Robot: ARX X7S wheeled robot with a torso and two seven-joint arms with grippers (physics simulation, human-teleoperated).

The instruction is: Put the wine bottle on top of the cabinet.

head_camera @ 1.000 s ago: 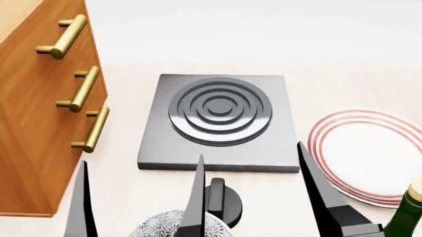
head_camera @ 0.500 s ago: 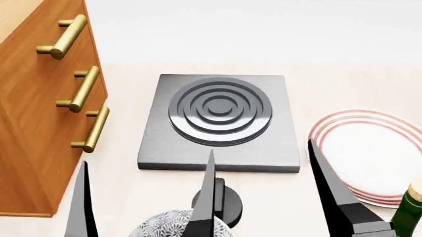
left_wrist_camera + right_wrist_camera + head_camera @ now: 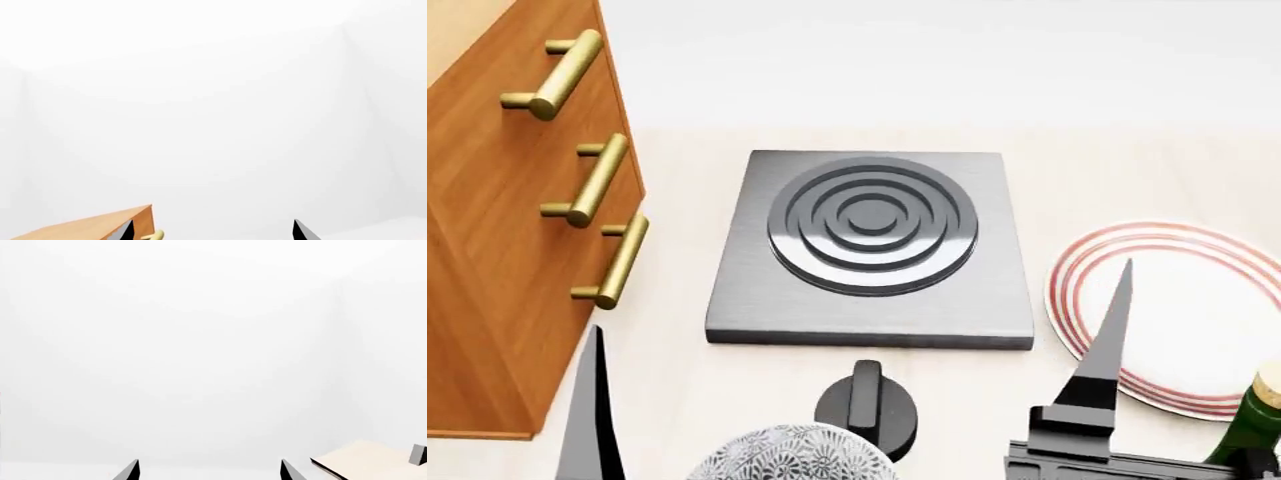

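Pale tabletop (image 3: 694, 400), wine bottle (image 3: 1252, 425) at edge.

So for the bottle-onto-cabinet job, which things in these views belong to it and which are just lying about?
Belonging to the job:
- dark green glass wine bottle, at the head view's lower right corner
- orange-brown wooden cabinet with brass bar handles
- right gripper, open

Just lying about:
- grey square hob plate with raised rings
- white plate with red rim rings
- black knob
- patterned bowl
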